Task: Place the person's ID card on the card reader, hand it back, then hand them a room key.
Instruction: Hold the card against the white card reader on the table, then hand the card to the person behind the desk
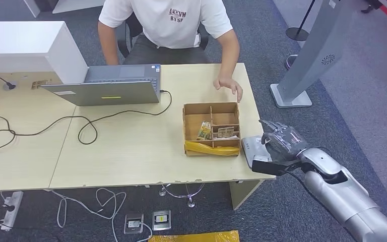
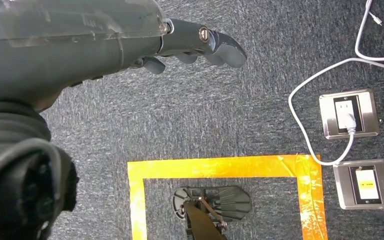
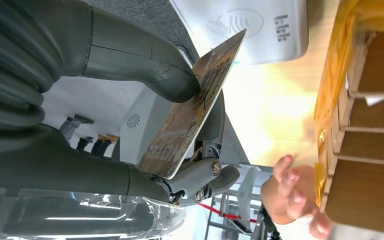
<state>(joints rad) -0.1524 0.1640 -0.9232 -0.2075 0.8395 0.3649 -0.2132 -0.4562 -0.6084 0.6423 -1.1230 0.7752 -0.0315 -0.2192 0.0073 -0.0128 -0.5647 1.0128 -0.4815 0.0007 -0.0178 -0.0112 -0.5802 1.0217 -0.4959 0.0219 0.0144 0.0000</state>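
Note:
My right hand hovers at the table's right front corner, over the white card reader. In the right wrist view its thumb and fingers pinch the ID card, whose corner points at the card reader; touching or apart, I cannot tell. The person sits behind the table, one hand resting on it just beyond the cardboard box that holds cards. My left hand hangs over the carpet, fingers loosely curled, holding nothing.
A laptop with a black cable lies on the left of the table. A white cabinet stands at the far left. A grey kiosk stand rises right of the table. Floor sockets and yellow tape lie below.

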